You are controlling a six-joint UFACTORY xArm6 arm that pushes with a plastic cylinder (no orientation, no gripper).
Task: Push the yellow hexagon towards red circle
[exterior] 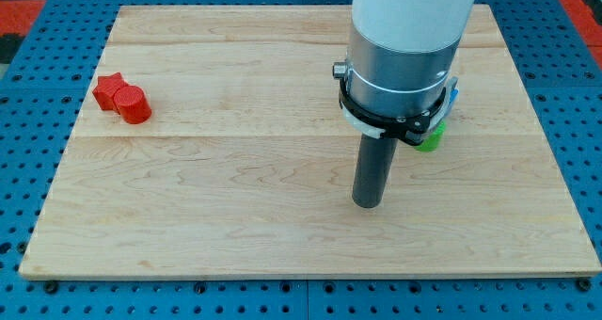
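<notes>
A pale wooden bench (235, 169) with fine, smooth grain rests on a blue perforated base. Nearest the view's bottom, a matte dark rod ends in my tip (367, 204), on bare wood right of centre; the arm carries no gripper, so nothing is grasped. Just behind, partly hidden by the arm's grey metal collar, a green block (431, 137) and a sliver of blue block (455, 95) show. No yellow hexagon is visible; it may be hidden. Well apart, at the view's left, the glossy red circle (135, 105) touches a red star-like block (110, 90). The likely risk is pushing blindly and shoving the wrong block.
</notes>
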